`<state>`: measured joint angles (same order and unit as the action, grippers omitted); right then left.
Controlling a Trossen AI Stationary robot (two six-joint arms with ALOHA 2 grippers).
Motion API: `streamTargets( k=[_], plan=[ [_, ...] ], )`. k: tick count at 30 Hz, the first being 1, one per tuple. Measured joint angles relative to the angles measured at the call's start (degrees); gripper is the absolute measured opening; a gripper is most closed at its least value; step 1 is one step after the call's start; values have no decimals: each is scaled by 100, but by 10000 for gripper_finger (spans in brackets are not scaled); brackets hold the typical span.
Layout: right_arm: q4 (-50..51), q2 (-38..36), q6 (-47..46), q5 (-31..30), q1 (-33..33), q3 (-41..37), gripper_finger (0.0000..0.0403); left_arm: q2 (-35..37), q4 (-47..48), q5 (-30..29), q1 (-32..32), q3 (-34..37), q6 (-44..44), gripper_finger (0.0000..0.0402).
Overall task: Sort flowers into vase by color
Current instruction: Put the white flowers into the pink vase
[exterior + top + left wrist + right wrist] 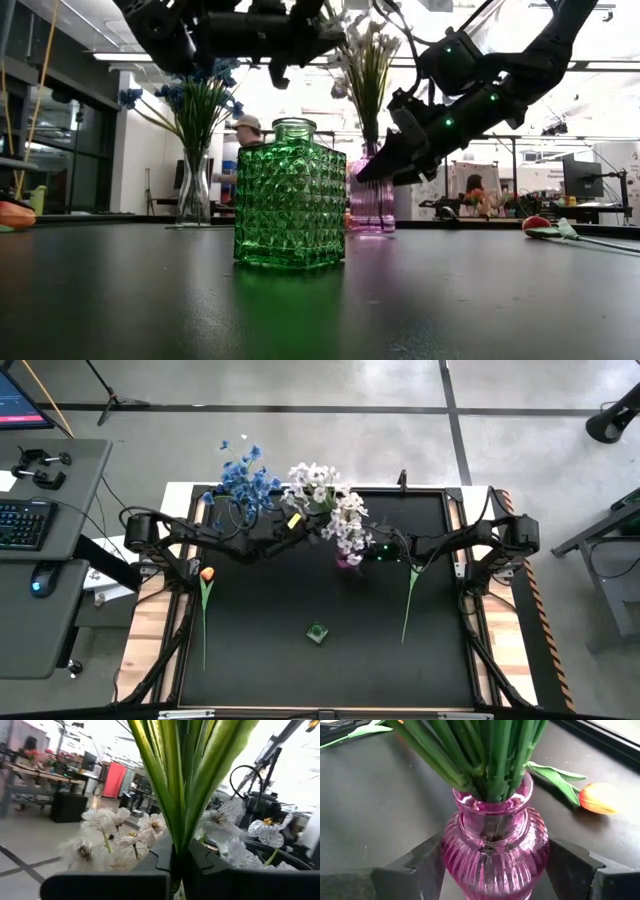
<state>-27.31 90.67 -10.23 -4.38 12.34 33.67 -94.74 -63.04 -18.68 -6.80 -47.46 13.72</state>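
The right gripper point(495, 870) stands wide around the pink vase point(495, 850), one finger at each side of its ribbed belly; whether the pads touch the glass I cannot tell. That vase point(349, 559) sits near the far edge of the tabletop point(260, 650), about midway along it, and carries the white flowers point(325, 495), their green stems packed tight in its neck.

The left gripper point(293, 525) is closed on the stems of the white bunch point(175, 795), above the vase mouth, reaching in from the left edge.

The blue flowers point(243, 478) stand in a clear vase point(195, 190) at the far edge, towards the far left corner, just beside the left arm.

One orange tulip point(207, 574) lies along the left edge, its stem running towards the near edge. A second tulip point(597, 798) lies by the right edge, its blossom close to the pink vase, its stem point(410, 600) reaching towards the near edge.

The green vase point(317, 633) stands empty in the middle of the tabletop, nearer the near edge, with bare surface all round it and well apart from both tulips.
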Motion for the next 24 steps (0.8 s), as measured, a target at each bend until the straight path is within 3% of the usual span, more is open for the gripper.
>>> streamTargets(
  k=[7, 13, 18, 24],
  plan=[
    [10, 0, -1, 1, 0, 0, 268, 0, 191, 503, -35, 0, 230, 0],
    [7, 0, -18, -2, 0, 0, 268, 0, 305, 511, -159, 0, 561, 0],
    [8, 0, -21, 2, 0, 0, 268, 2, 1030, 508, -381, -4, 1004, 0],
    [-24, 0, -21, -7, 1, 0, 268, -2, 997, 761, -574, -2, 1090, 0]
  ],
)
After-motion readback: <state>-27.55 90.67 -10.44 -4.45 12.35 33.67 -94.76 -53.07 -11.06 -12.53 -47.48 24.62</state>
